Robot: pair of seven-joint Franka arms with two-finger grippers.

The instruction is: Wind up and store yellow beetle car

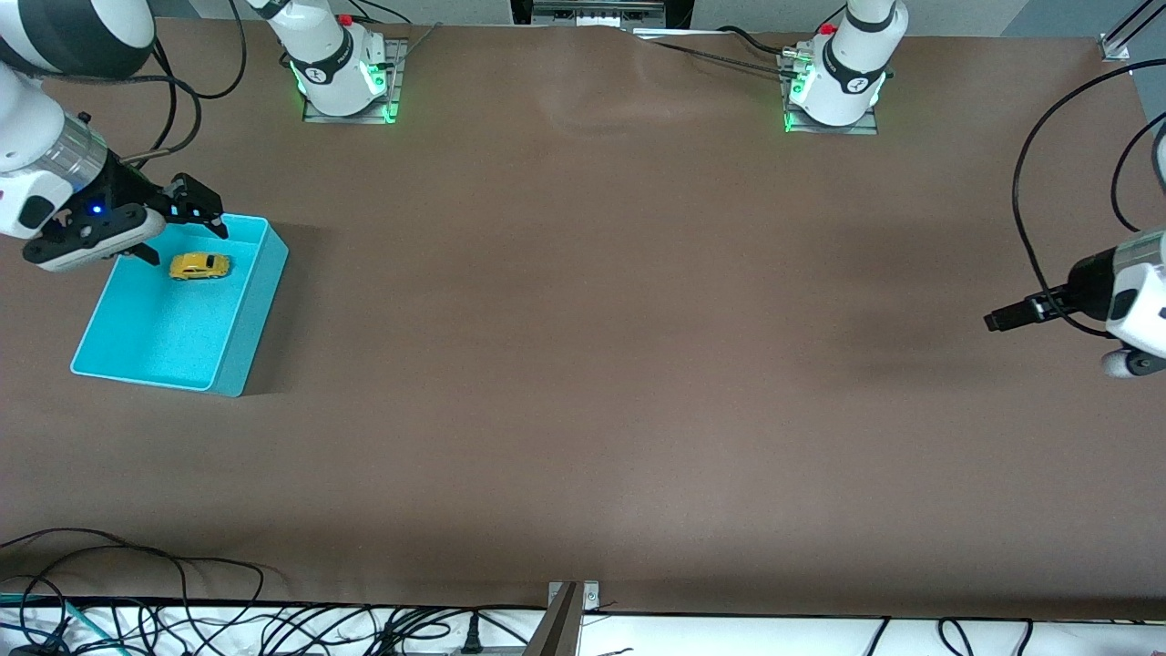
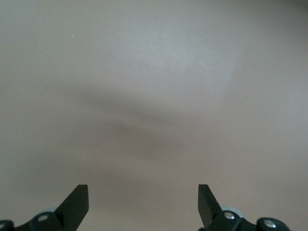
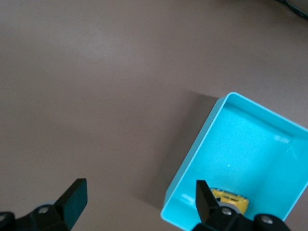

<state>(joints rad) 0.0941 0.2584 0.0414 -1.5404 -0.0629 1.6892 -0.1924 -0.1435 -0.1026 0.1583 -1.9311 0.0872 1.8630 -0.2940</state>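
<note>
The yellow beetle car [image 1: 199, 266] lies on its wheels inside the teal bin [image 1: 155, 333], in the bin's corner farthest from the front camera, at the right arm's end of the table. My right gripper [image 1: 185, 239] is open and empty, up over that corner of the bin, high above the car. In the right wrist view the car [image 3: 231, 198] peeks out beside one fingertip [image 3: 203, 195], with the bin [image 3: 250, 144] below and the right gripper [image 3: 139, 190] spread wide. My left gripper [image 1: 995, 322] moves open and empty over bare table at the left arm's end [image 2: 143, 195].
The two arm bases [image 1: 344, 68] [image 1: 833, 82] stand along the table's edge farthest from the front camera. Loose cables [image 1: 182, 620] and a metal bracket [image 1: 569, 609] lie along the nearest edge. A brown mat [image 1: 583, 346] covers the table.
</note>
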